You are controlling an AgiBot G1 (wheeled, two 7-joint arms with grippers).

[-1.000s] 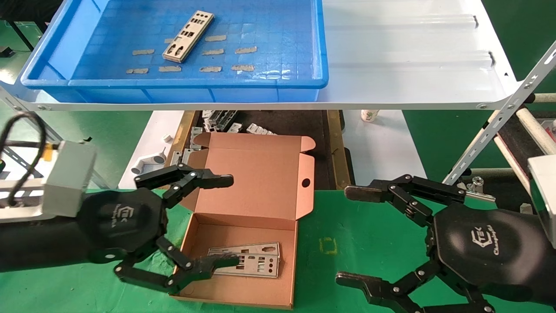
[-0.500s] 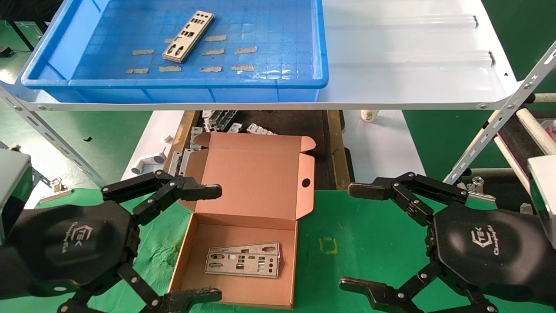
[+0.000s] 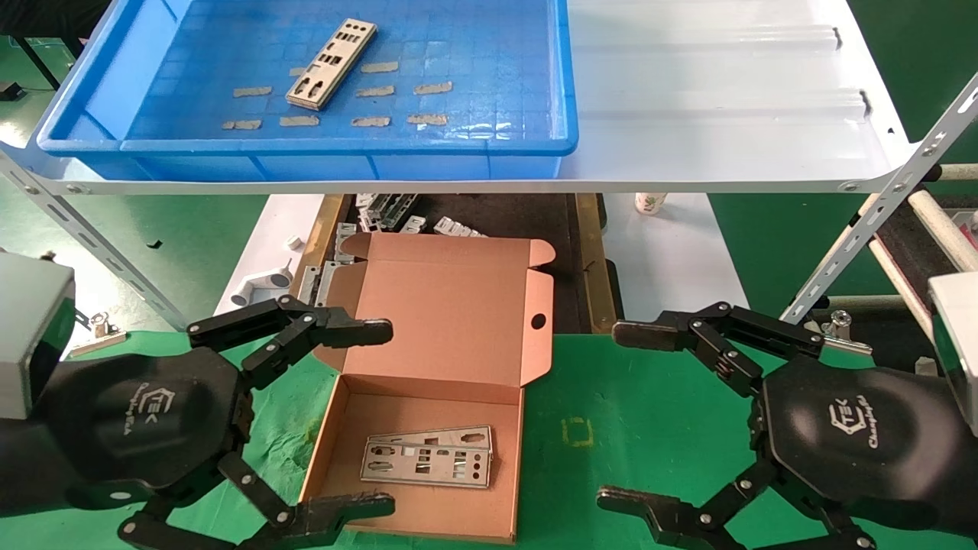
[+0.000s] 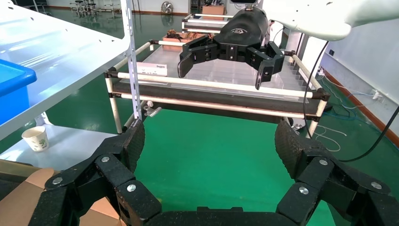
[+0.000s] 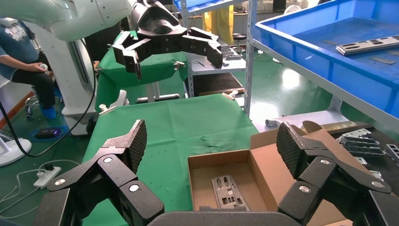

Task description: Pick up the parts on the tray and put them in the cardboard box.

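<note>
One silver-grey punched plate (image 3: 331, 63) lies in the blue tray (image 3: 489, 145) on the white shelf; it also shows in the right wrist view (image 5: 368, 45). Two plates (image 3: 428, 459) lie stacked in the open cardboard box (image 3: 451, 321) on the green cloth, also seen in the right wrist view (image 5: 229, 192). My left gripper (image 3: 370, 416) is open and empty at the box's left side. My right gripper (image 3: 626, 416) is open and empty, to the right of the box.
The white metal shelf (image 3: 726, 114) overhangs the area behind the box. Chunky grey brackets (image 3: 390, 214) lie on a dark tray under it. A paper cup (image 3: 649, 202), a white pipe piece (image 3: 260, 286) and slanted shelf struts (image 3: 871, 221) stand nearby.
My left gripper has drawn back out of the box to its left side, leaving the plates inside, then edged slightly forward. The right gripper has barely moved.
</note>
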